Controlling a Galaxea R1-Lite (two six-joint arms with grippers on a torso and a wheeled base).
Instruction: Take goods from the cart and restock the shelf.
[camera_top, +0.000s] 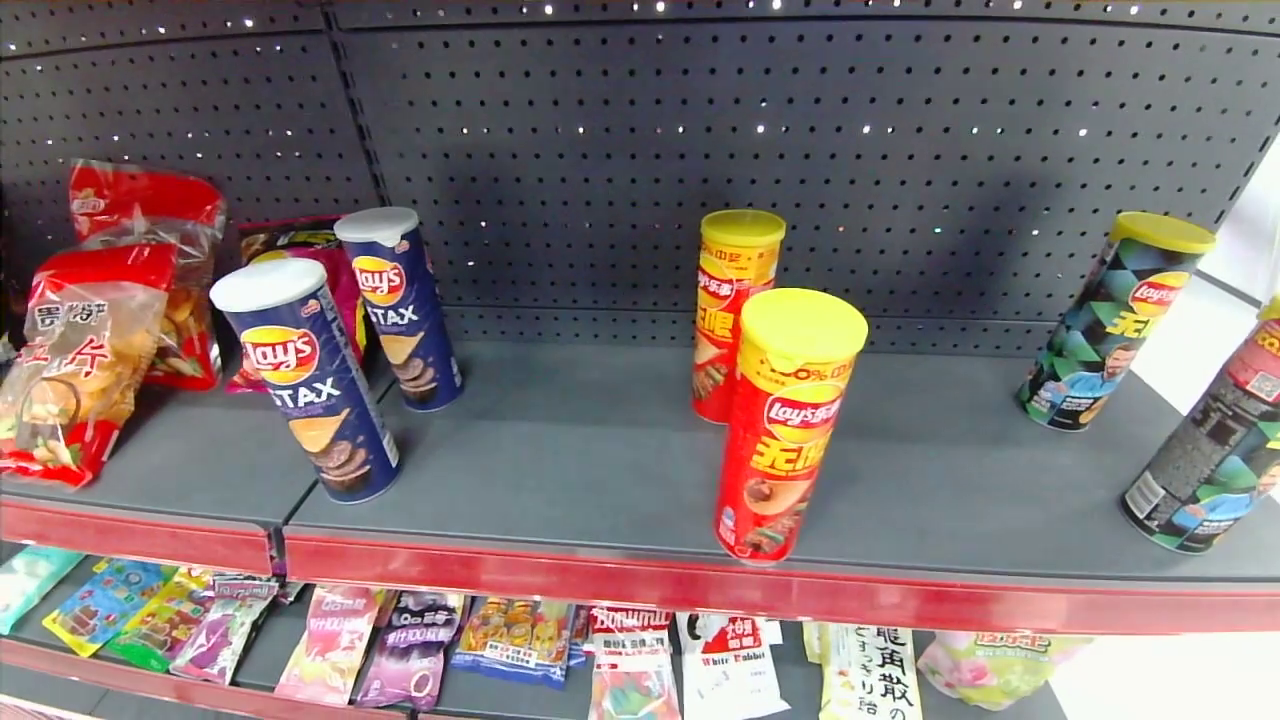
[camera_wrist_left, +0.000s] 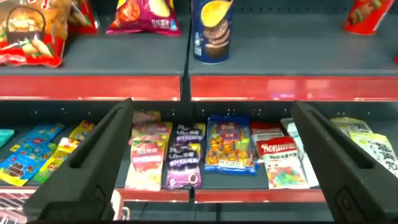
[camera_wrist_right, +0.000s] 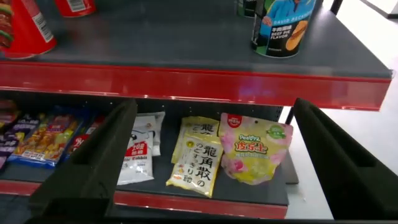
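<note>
Black left hand (camera_wrist_left: 211, 115) and right hand (camera_wrist_right: 214, 109) are both spread wide and hold nothing, low in front of the shelf (camera_top: 500, 565). I think a new fetch starts now: next they must turn to the cart and grab something. On the shelf stand two blue cans (camera_top: 310, 380), two red cans (camera_top: 790, 420) and two green cans (camera_top: 1110, 320), with room between.

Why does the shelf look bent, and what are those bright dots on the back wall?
Head view: a wide lens probably bows the red shelf edge; the dots look like light through pegboard holes. Left wrist view: that edge runs straight, with mild glare.
</note>
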